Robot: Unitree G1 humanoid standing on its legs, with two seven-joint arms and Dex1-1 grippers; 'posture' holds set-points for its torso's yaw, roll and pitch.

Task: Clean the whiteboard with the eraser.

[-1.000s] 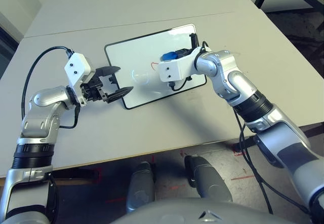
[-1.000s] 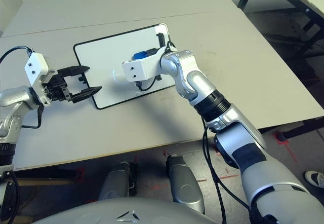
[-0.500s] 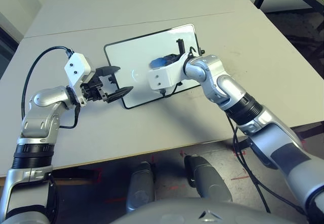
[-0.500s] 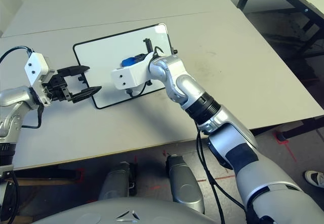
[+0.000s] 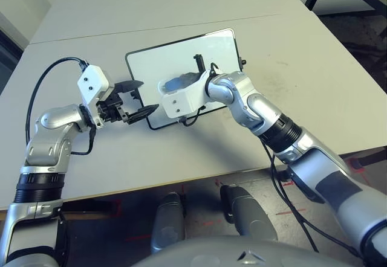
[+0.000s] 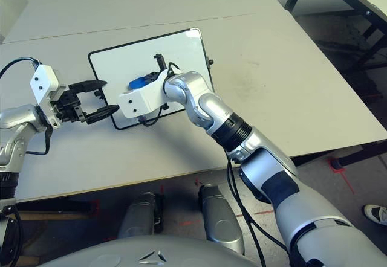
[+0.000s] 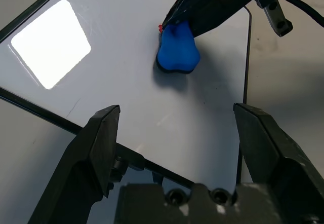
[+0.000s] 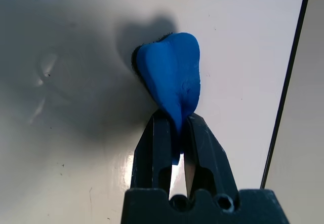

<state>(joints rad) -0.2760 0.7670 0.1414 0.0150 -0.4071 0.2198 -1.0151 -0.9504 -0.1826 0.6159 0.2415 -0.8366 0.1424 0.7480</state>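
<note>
The right gripper (image 8: 174, 133) pinches the blue eraser (image 8: 171, 79) flat against the whiteboard (image 5: 199, 52), near its middle. The board's long axis runs away to the right and far; the left gripper (image 5: 138, 101), spread wide, straddles the near-left corner
</note>
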